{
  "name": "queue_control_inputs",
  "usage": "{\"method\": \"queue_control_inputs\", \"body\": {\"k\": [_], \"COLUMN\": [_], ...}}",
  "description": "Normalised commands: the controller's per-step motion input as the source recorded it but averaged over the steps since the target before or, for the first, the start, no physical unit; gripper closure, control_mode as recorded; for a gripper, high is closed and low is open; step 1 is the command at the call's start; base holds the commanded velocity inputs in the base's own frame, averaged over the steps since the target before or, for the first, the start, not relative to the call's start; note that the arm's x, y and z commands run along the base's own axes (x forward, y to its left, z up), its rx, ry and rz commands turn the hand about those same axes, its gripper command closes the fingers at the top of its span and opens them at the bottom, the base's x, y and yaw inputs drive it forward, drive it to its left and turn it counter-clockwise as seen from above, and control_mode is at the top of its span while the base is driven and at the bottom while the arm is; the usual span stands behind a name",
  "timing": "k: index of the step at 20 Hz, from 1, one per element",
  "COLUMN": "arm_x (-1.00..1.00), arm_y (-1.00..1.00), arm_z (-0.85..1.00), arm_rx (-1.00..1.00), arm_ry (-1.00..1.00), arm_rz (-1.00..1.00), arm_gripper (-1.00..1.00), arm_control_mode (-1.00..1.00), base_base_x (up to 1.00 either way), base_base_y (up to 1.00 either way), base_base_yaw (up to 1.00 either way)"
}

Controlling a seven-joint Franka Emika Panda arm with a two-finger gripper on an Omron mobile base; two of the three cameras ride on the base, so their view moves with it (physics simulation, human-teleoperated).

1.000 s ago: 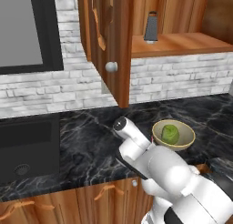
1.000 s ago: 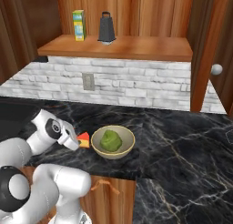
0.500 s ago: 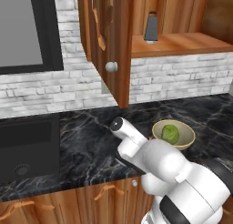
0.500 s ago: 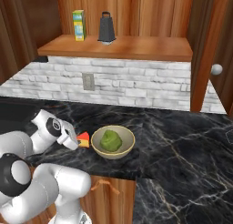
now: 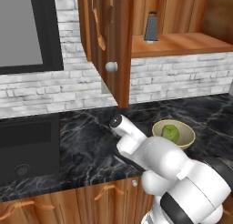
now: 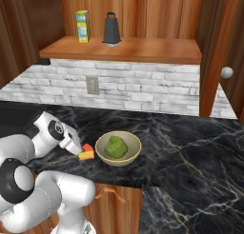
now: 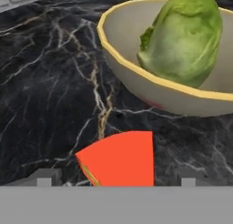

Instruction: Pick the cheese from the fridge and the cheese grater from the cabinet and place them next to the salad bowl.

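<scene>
The cheese [image 7: 119,160], an orange wedge with its red side up, lies on the black marble counter [image 7: 50,91] just left of the salad bowl [image 7: 150,89]. My gripper [image 7: 116,177] is open, with a fingertip on either side of the wedge. From the right base, the gripper [image 6: 75,143] hangs low over the cheese [image 6: 86,154], beside the bowl [image 6: 119,160] of lettuce. The cheese grater [image 6: 111,28] stands upright on the shelf of the open cabinet [image 6: 143,50]. The grater [image 5: 151,26] and the bowl [image 5: 186,139] also show from the left base. The fridge is out of view.
A yellow-green carton [image 6: 83,26] stands left of the grater. The cabinet door [image 5: 107,41] with its round knob [image 5: 111,66] hangs open over the counter. A dark sink is at the left. A wall socket [image 6: 92,84] sits in the brick.
The gripper has gone from shut to open and let go of the cheese, which now rests on the counter by the bowl. The arm has barely shifted.
</scene>
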Motion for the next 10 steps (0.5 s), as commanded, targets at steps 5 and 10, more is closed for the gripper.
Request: {"method": "queue_control_inputs", "body": {"k": [5, 10], "arm_x": [-0.04, -0.04], "arm_y": [-0.14, -0.44], "arm_z": [0.44, 0.47], "arm_rx": [0.09, 0.25], "arm_ry": [0.13, 0.12], "arm_rz": [0.03, 0.22], "arm_gripper": [-1.00, -1.00], "arm_control_mode": [-1.00, -1.00], "base_base_x": [0.00, 0.00], "base_base_y": [0.00, 0.00], "base_base_yaw": [0.00, 0.00]}}
